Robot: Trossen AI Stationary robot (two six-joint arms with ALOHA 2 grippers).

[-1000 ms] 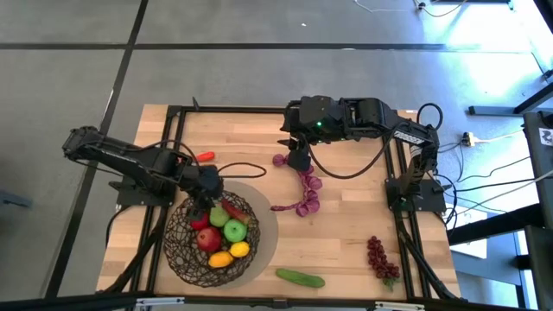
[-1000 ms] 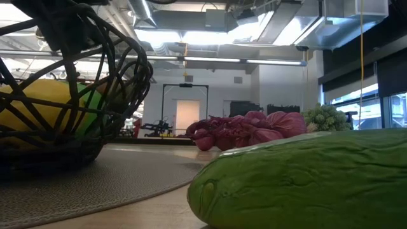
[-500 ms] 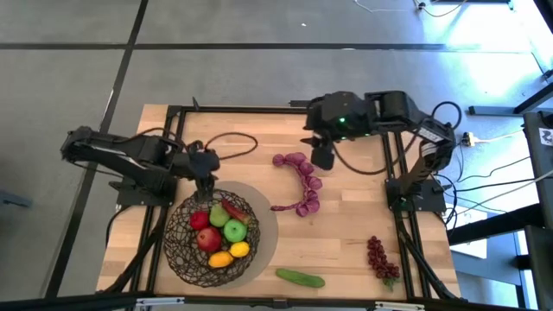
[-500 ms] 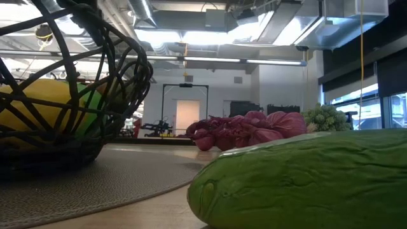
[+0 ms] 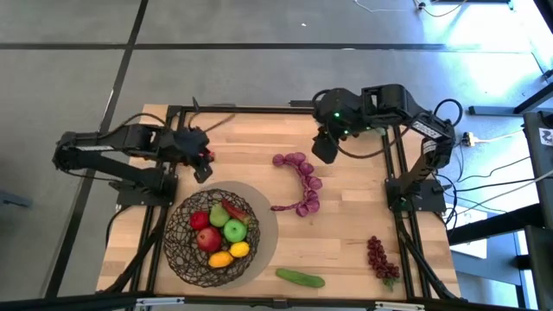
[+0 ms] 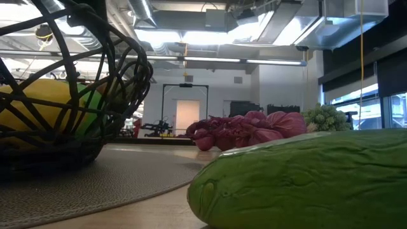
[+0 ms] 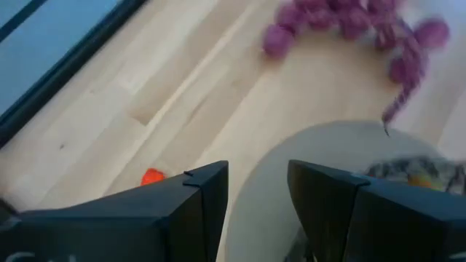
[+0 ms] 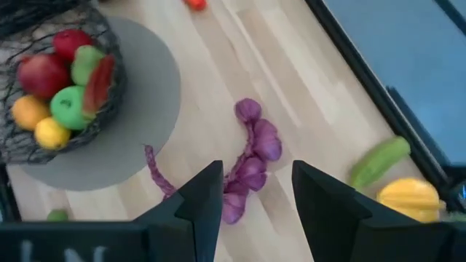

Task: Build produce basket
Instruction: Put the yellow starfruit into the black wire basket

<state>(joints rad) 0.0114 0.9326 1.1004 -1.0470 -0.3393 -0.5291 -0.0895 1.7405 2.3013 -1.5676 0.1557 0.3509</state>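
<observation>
The basket [image 5: 212,240] sits near the desk's front-left corner, part-filled. Left gripper [image 5: 200,167] and right gripper [image 5: 325,151] both hover open and empty. Judged between picks; next, descend onto the small red item near the basket.

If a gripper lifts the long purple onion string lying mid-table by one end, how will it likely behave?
The purple onion string lies in a curved chain of separate lobes, so it would probably sag and dangle rather than stay stiff. A thin stem trails from its end near the grey mat, so that end seems a poor grip. Pushed, it would likely bend or drag, not roll.
</observation>
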